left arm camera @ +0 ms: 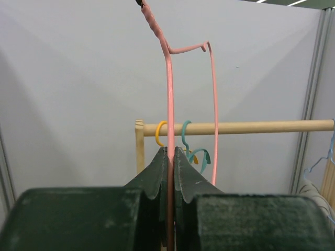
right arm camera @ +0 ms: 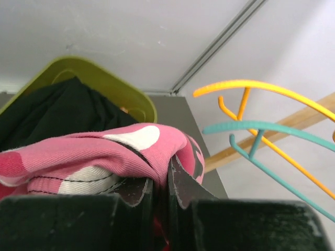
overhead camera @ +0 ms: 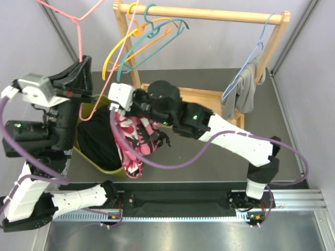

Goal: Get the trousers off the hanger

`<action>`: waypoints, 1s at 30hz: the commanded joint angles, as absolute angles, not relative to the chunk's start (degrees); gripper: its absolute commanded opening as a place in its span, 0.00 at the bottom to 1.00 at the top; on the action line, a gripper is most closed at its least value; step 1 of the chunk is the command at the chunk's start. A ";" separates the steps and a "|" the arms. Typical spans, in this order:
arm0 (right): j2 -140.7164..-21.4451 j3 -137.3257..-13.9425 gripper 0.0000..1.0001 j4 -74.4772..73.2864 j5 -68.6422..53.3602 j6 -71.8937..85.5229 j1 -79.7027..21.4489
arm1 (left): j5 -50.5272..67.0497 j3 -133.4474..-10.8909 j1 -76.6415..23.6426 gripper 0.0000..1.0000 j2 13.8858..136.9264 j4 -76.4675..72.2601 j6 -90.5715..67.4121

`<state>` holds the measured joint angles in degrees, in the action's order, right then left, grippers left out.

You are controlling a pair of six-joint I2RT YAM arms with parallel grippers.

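The pink wire hanger [overhead camera: 79,36] is bare and held high at the left. My left gripper [overhead camera: 85,61] is shut on one of its wires. In the left wrist view the pink hanger [left arm camera: 169,104] runs up between the closed fingers of the left gripper [left arm camera: 170,151]. The trousers [overhead camera: 137,138], pink with white and black patches, hang bunched from my right gripper [overhead camera: 128,111] beside the green bin. Seen from the right wrist, the right gripper [right arm camera: 168,164] is shut on a fold of the trousers [right arm camera: 104,151]. The trousers are apart from the hanger.
A yellow-green bin [overhead camera: 86,112] with black clothes [overhead camera: 99,136] stands at the left, below the trousers. The wooden rack rail [overhead camera: 209,14] carries a yellow hanger [overhead camera: 125,42], a teal hanger [overhead camera: 157,31] and a blue hanger with a grey garment [overhead camera: 246,89].
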<state>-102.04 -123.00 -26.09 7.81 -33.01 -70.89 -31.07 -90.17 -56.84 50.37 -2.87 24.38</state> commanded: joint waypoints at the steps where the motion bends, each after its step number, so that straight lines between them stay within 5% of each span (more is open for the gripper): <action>1: -103.88 -123.14 0.00 1.99 15.55 -31.82 -73.91 | -32.34 -91.76 -56.87 0.00 48.87 -5.98 26.54; 15: -124.87 -130.16 0.00 26.45 12.92 -30.15 -75.32 | -35.16 -92.90 -56.87 0.00 44.56 -2.37 29.00; 18: -127.78 -131.22 0.18 27.16 11.09 -30.32 -75.41 | -35.42 -92.46 -56.86 0.00 44.21 -1.50 28.65; 21: -125.09 -125.79 0.58 27.95 8.72 -31.46 -75.50 | -34.98 -92.37 -56.87 0.00 43.86 1.47 27.25; 24: -118.77 -116.30 0.80 28.66 6.16 -34.18 -75.50 | -33.67 -92.37 -56.78 0.00 43.77 3.94 26.11; 27: -113.57 -112.77 0.97 21.03 5.98 -35.94 -75.59 | -31.82 -91.94 -56.87 0.00 43.68 5.79 24.87; 30: -108.91 -114.43 1.00 4.18 2.30 -43.55 -76.46 | -29.71 -90.80 -56.87 0.00 43.24 7.38 22.95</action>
<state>-118.06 -112.16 14.39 6.72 -36.60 -74.72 -32.71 -91.44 -56.84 43.99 5.50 25.15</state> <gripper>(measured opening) 0.992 0.050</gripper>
